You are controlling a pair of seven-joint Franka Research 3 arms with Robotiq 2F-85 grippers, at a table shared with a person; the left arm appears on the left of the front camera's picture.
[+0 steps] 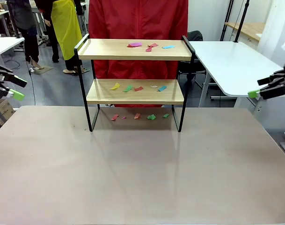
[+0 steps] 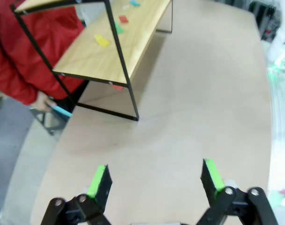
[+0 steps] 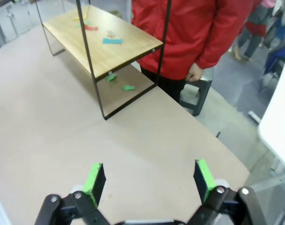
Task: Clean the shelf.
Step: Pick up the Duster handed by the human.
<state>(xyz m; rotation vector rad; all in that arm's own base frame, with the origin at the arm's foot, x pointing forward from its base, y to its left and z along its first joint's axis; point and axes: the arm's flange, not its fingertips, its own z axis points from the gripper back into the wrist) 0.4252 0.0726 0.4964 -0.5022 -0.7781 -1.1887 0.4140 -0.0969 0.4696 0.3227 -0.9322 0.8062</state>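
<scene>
The left gripper (image 2: pixel 155 168) stands wide and empty over the bare tan table (image 1: pixel 133 178), and the right gripper (image 3: pixel 148 166) is likewise wide and empty at the other side. Both are well apart from the two-tier light wooden shelf with thin black frame (image 1: pixel 109 49), which stands at the table's far middle. Nothing looks cleaned yet: coloured paper scraps (image 1: pixel 135 44) lie on both boards and on the tabletop beneath. A person in a red jacket (image 1: pixel 137 18) stands just behind the shelf, whose side rails may hamper reaching in
</scene>
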